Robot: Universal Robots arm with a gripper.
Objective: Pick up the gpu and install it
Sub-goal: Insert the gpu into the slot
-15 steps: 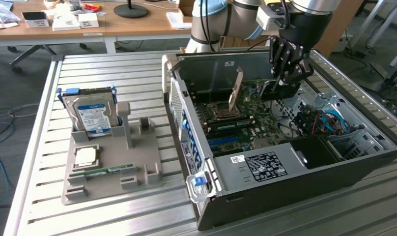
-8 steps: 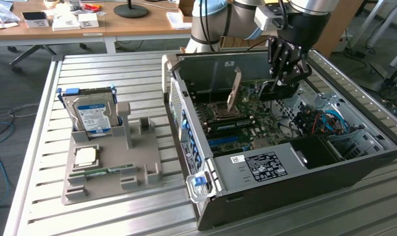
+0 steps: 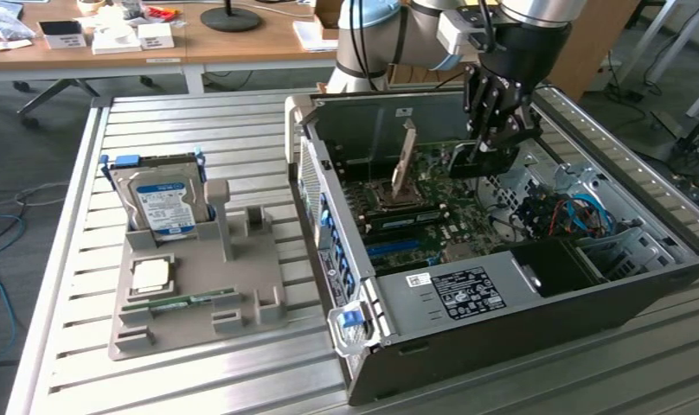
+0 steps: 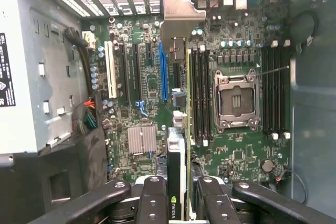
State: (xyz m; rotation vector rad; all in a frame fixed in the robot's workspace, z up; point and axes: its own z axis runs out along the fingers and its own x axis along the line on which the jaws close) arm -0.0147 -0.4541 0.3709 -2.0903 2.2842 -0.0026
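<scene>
Wrist view: gripper (image 4: 178,198) was noted pinching the gpu (image 4: 176,156), with fingers (image 4: 152,200) pressed on both faces. The card was held edge-on over the motherboard (image 4: 147,77), just beside the blue slot (image 4: 163,72). Exterior view: the grip was placed inside the open computer case (image 3: 522,320). A hard drive (image 3: 159,203) was seen upright in the grey holder (image 3: 188,294), well apart.
</scene>
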